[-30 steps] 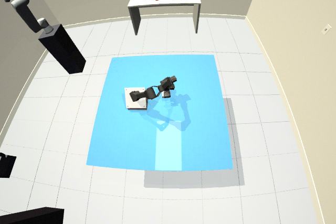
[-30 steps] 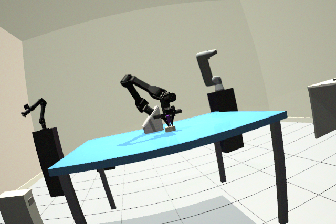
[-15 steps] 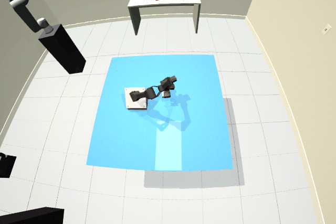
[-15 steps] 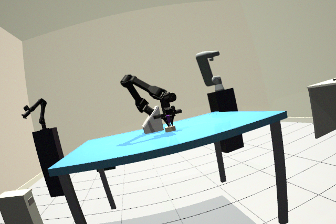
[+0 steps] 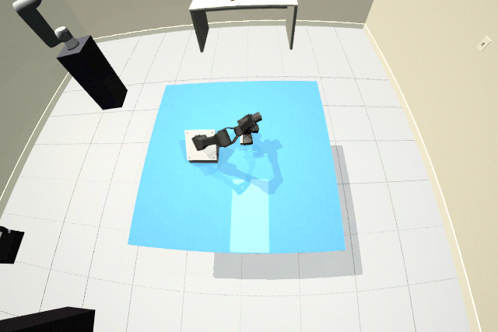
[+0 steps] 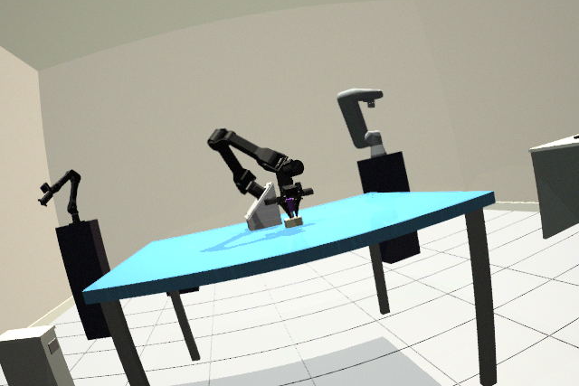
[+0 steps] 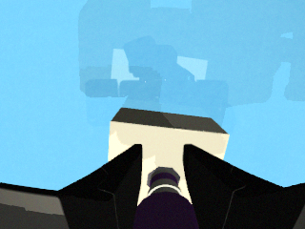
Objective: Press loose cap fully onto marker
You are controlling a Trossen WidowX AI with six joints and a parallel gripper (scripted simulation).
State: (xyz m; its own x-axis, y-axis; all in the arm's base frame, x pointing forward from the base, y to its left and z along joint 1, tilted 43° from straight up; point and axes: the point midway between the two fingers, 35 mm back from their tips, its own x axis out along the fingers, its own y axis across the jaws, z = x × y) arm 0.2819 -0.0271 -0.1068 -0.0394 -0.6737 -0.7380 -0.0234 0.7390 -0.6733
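Our claw [image 5: 249, 132] [image 6: 293, 216] [image 7: 163, 152] is pinching the purple cap [image 6: 289, 205] [image 7: 165, 212], which sits upright between its fingers. Just beneath, we see a grey-rimmed part directly over the pale holder block [image 5: 241, 144] [image 6: 293, 221] [image 7: 162, 135] on the blue bench [image 5: 201, 207] [image 6: 289, 250] [image 7: 38, 95]. We can't tell whether the cap is fully seated. Farther off stands a white desk [image 5: 243, 3] [image 6: 556, 185].

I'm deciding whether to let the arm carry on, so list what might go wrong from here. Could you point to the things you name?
The gripper [image 6: 293, 214] [image 7: 163, 152] is shut on the purple cap [image 6: 289, 205] [image 7: 166, 215], directly above the holder block [image 6: 293, 221] [image 7: 159, 135]. Pressing off-centre could jam or tilt the cap. The fingertips sit close to the block, so a further push might knock it.
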